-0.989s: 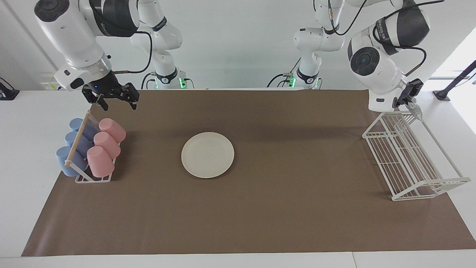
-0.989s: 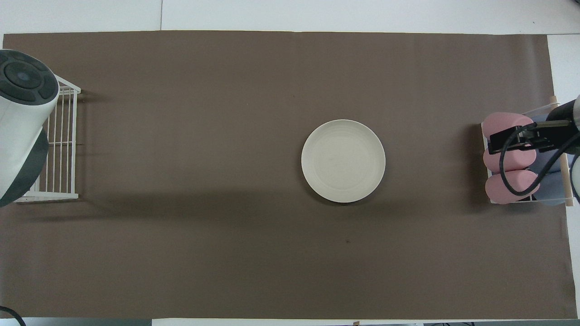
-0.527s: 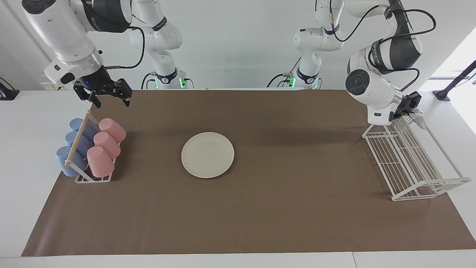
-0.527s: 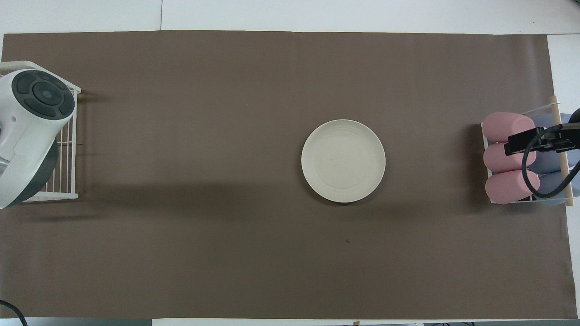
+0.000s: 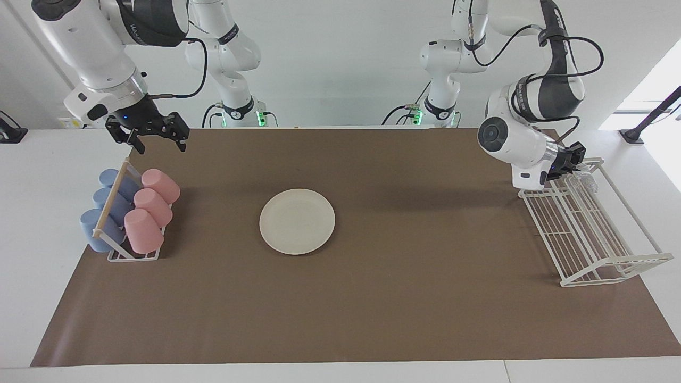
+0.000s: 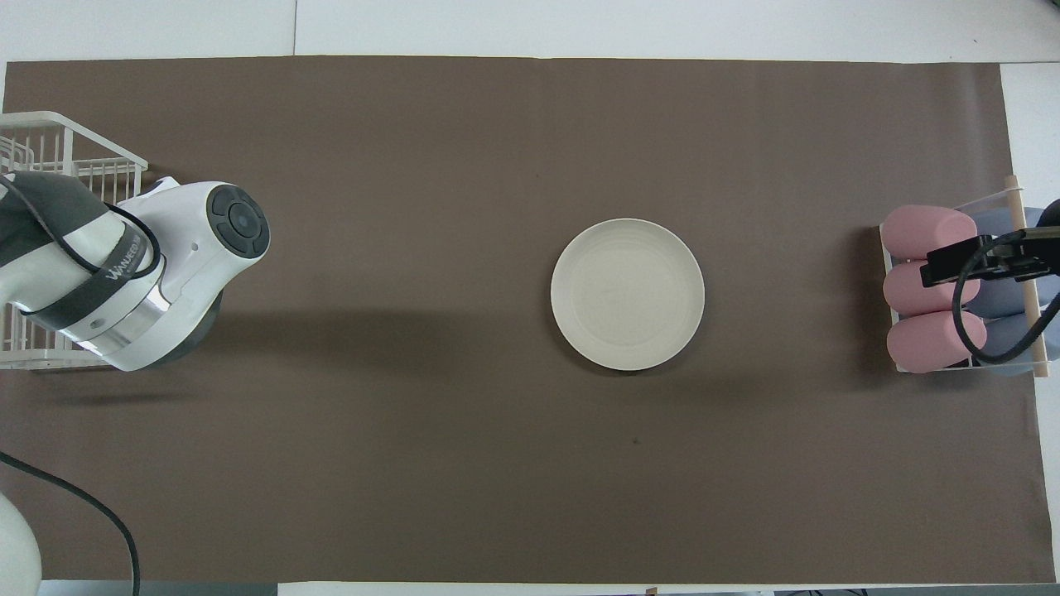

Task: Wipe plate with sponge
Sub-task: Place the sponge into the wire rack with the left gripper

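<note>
The cream-white plate lies flat on the brown mat, mid-table, with nothing on it. My left gripper is shut on the silvery mesh sponge, which hangs from its tips among the wires at the end of the white wire rack nearest the robots. I cannot tell whether the sponge touches the rack. In the overhead view the left arm hides the sponge and part of the rack. My right gripper hangs open and holds nothing, up in the air by the cup rack's end nearest the robots.
A cup rack with pink cups and blue cups stands at the right arm's end of the table. The wire rack stands at the left arm's end. The brown mat covers the table between them.
My left gripper has come down with the sponge to the wire rack's end, and the arm's elbow has swung toward the table's middle. The right gripper drew back a little, then stayed still.
</note>
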`<state>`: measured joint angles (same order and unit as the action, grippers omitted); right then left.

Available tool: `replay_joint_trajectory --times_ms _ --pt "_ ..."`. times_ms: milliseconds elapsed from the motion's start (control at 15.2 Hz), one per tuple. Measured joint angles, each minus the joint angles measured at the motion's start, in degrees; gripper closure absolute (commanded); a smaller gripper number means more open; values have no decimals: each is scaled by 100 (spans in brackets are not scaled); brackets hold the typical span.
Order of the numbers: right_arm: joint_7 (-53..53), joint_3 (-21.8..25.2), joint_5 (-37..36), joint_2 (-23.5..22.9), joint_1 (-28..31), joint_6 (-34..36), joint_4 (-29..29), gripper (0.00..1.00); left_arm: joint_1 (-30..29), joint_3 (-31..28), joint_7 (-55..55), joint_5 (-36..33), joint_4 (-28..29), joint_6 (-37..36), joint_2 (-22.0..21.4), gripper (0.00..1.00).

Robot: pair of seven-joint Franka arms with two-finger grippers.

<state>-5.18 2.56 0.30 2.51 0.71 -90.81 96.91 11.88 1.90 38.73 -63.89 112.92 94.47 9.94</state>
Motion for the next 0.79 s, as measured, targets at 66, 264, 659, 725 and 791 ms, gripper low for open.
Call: replay_joint_trajectory --times_ms 66,264,659,725,791 --pt "0 -1 0 1 0 36 0 0 12 1 50 -107 -4 0 41 100" --pt "0 -13 0 3 -12 66 0 0 26 1 330 -250 -6 0 67 100" --pt "0 -18 0 3 -12 67 0 0 45 2 736 -251 -6 20 69 100" --pt "0 -18 0 3 -12 67 0 0 46 3 843 -251 -5 43 72 100" --pt "0 -18 0 3 -12 67 0 0 46 4 921 -251 3 73 76 100"
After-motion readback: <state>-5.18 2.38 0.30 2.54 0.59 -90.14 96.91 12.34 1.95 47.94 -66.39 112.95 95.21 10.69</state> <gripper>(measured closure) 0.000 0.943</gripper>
